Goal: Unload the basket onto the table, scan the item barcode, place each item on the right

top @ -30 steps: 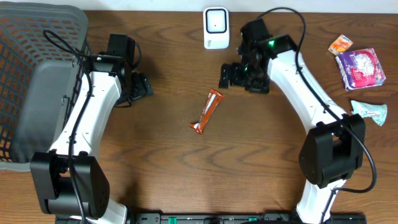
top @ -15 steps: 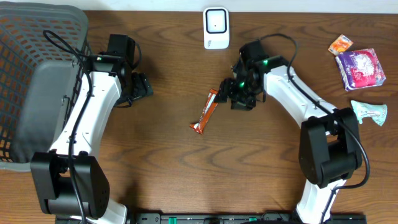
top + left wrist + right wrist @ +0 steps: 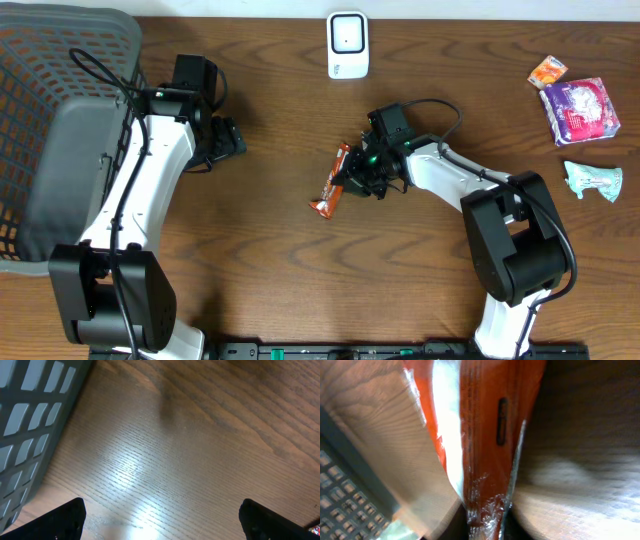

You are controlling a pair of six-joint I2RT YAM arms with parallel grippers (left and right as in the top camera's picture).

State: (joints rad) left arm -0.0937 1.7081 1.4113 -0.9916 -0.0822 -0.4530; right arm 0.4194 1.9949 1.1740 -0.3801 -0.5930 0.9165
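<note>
Snack bar (image 3: 328, 192) runs diagonally, top end toward scanner (image 3: 347, 45), pinched near its middle by right gripper (image 3: 351, 171); left gripper (image 3: 162, 520) spread.

Grey basket (image 3: 40, 80) far left; orange sachet (image 3: 548, 71), purple pack (image 3: 580, 108) (biggest), teal wrapper (image 3: 594, 181) right.

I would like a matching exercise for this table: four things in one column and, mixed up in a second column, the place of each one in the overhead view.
Things:
1. snack bar
2. scanner
3. basket
4. purple packet

Places:
A. far left
B. near the right edge
C. top middle
D. centre, at the right gripper

Pairs: 1-D, 2-C, 3-A, 4-B.
</note>
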